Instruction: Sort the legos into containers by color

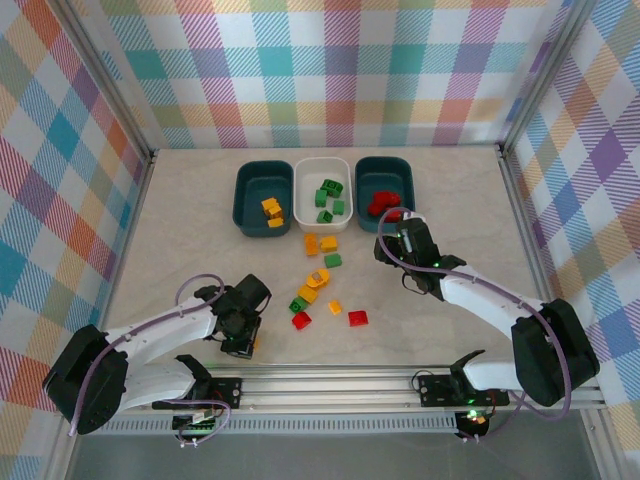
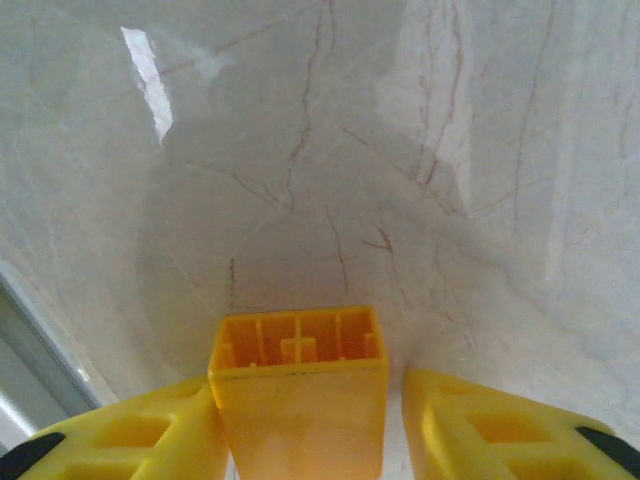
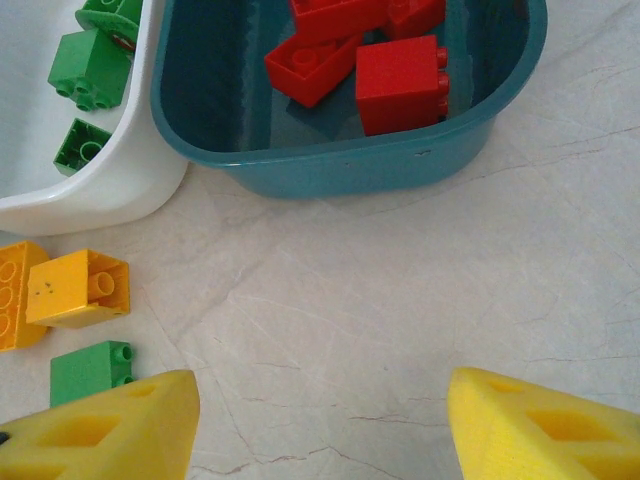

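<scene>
My left gripper (image 1: 243, 335) is low over the table's near left. A yellow brick (image 2: 298, 360) stands between its fingers. The left finger (image 2: 150, 435) touches it and a thin gap shows at the right finger (image 2: 480, 430). My right gripper (image 1: 395, 232) is open and holds nothing, just in front of the right teal tub (image 3: 350, 170), which holds red bricks (image 3: 400, 85). The white tub (image 1: 300, 195) holds green bricks (image 3: 90, 65). The left teal tub (image 1: 243, 200) holds yellow ones (image 1: 272, 210). Several loose legos (image 1: 318, 277) lie mid-table.
Near the right gripper's left finger lie a yellow brick (image 3: 78, 288), an orange one (image 3: 15, 295) and a green one (image 3: 88, 372). Two red bricks (image 1: 357, 318) sit toward the front. Plaid walls enclose the table, and a metal rail (image 1: 330, 380) runs along the near edge.
</scene>
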You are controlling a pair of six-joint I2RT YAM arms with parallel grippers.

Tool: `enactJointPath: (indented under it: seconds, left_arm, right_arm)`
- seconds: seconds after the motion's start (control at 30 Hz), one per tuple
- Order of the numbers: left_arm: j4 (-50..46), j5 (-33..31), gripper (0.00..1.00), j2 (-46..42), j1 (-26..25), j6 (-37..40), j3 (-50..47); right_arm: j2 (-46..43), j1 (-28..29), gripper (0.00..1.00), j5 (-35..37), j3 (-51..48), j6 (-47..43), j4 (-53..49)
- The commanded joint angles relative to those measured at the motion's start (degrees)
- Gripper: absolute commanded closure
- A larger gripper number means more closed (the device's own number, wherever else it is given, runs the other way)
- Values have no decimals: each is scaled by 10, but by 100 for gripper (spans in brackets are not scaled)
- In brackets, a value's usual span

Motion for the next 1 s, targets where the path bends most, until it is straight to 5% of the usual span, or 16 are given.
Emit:
enactJointPath:
  seconds: [0.0, 0.23, 0.57, 0.67, 0.83, 0.97]
  left_arm:
    - [9, -15, 56, 1, -8, -3, -17]
    - [8, -34, 62, -14, -8, 18, -7]
    - [-40, -153, 63, -24, 2, 111, 118]
    - [-35, -177, 63, 16, 45, 207, 190]
    - [0, -115, 62, 174, 147, 403, 363]
    - [-21, -84, 67, 284, 171, 463, 496]
  right_arm:
    - [7, 3, 33, 1, -5, 6, 17]
    - [3, 3, 33, 3, -6, 5, 16]
    - [-4, 4, 33, 6, -7, 4, 15]
    - [-7, 4, 33, 7, -8, 4, 14]
    - [-13, 4, 33, 7, -9, 4, 14]
    - [-18, 4, 33, 8, -11, 4, 13]
